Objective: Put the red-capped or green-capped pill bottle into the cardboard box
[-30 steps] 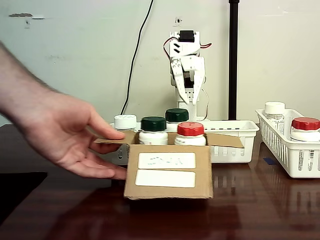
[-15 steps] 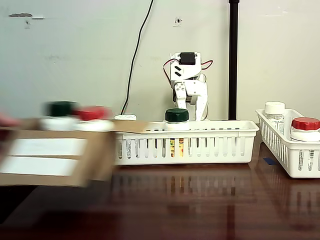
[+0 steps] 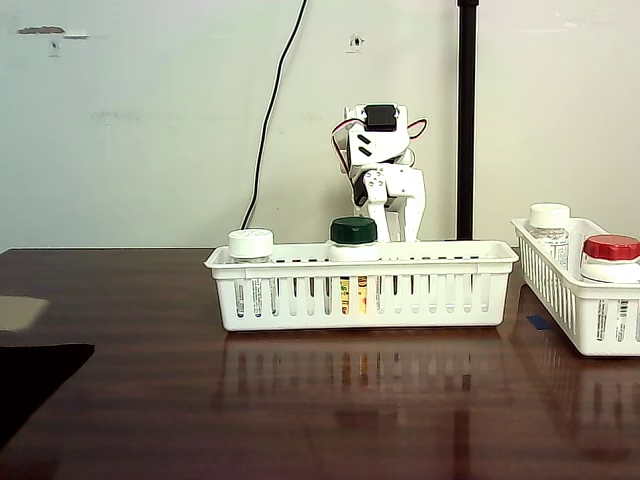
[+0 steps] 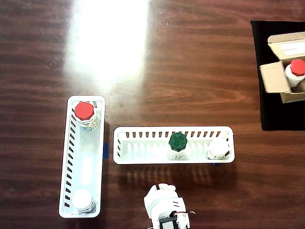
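I am keeping the fingers point(image 3: 392, 222), empty, though whether open or shut I cannot tell, beside the basket with the green bottle point(image 4: 177, 144). I am not going for the green bottle or the white bottle point(image 4: 218, 148).

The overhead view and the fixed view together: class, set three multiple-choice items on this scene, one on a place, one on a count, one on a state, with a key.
1. Where is the cardboard box?
A. on the black mat
B. in a basket
C. under the arm

2. How many bottles stand in the middle basket?
A. one
B. two
C. four

3. What is in the box?
A. nothing
B. a white-capped bottle
C. a red-capped bottle

Key: 1 A, the box rests on the black mat at the table's edge; 2 B, a green-capped bottle and a white-capped bottle; 3 C, a red-capped bottle shows between the flaps.
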